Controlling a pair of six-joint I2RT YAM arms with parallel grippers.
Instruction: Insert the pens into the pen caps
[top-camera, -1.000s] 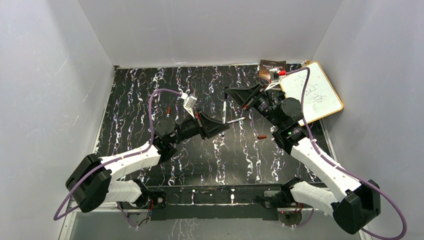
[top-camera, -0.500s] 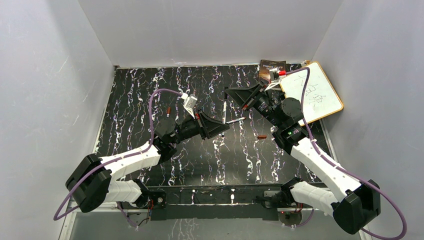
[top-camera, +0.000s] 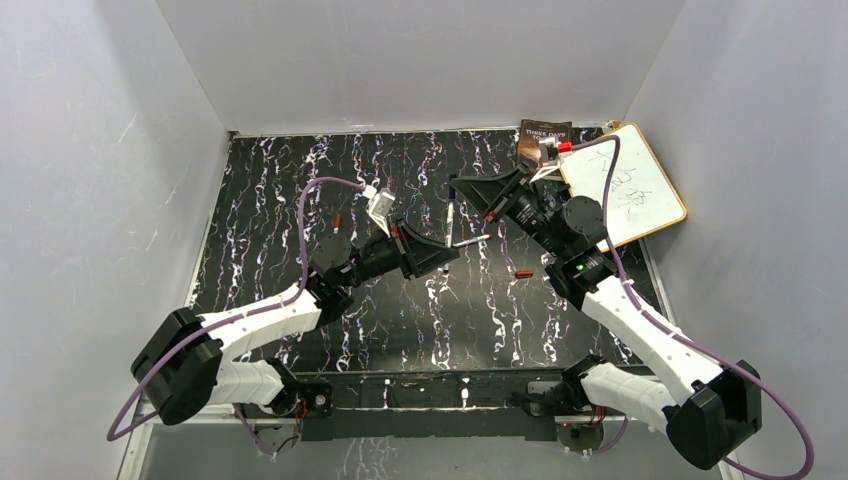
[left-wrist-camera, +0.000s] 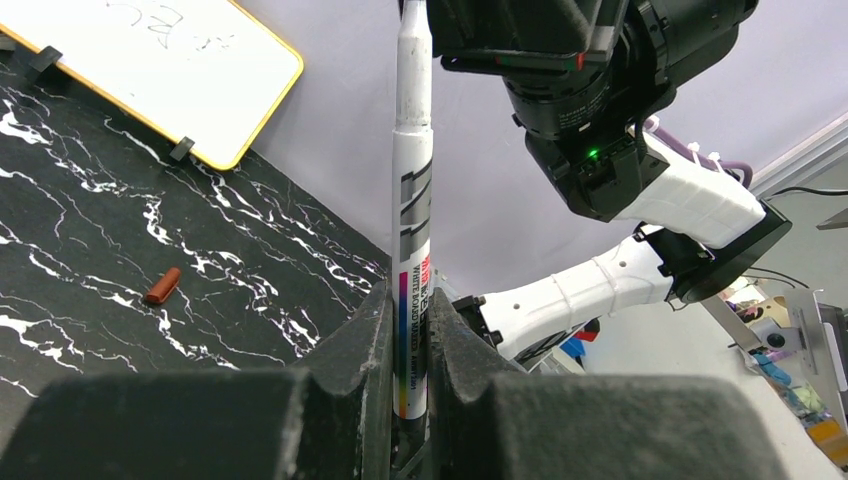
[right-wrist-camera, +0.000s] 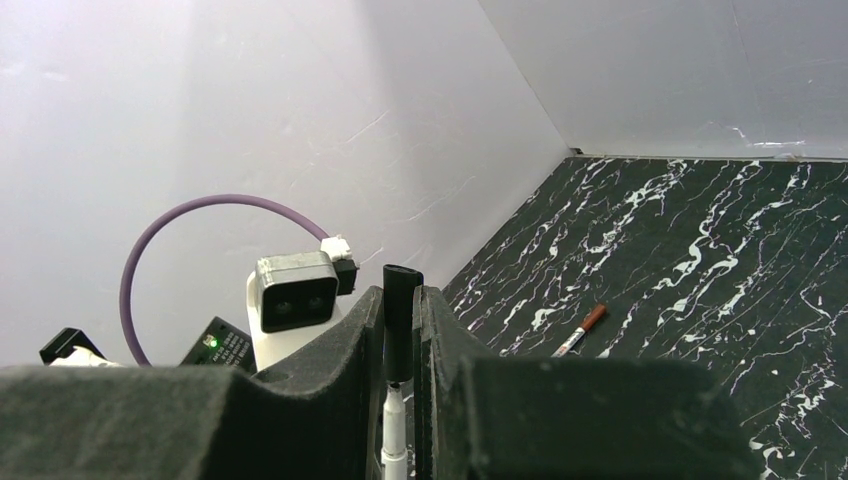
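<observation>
My left gripper (left-wrist-camera: 410, 330) is shut on a white pen (left-wrist-camera: 413, 180) with printed lettering. The pen points straight out toward the right gripper. My right gripper (right-wrist-camera: 400, 320) is shut on a black pen cap (right-wrist-camera: 400, 320). The pen's narrow front end (right-wrist-camera: 395, 430) meets the cap's lower opening between the fingers. In the top view the two grippers (top-camera: 445, 250) (top-camera: 470, 188) meet over the middle of the table. A loose reddish-brown cap (top-camera: 523, 273) lies on the table and also shows in the left wrist view (left-wrist-camera: 162, 285). A pen with a reddish-brown cap on it (right-wrist-camera: 580, 330) lies on the table.
A whiteboard (top-camera: 625, 185) with a yellow frame leans at the back right corner, beside a dark book (top-camera: 545, 130). White walls enclose the black marbled table (top-camera: 300, 180) on three sides. Two white pen shapes (top-camera: 452, 215) (top-camera: 470, 240) show between the grippers.
</observation>
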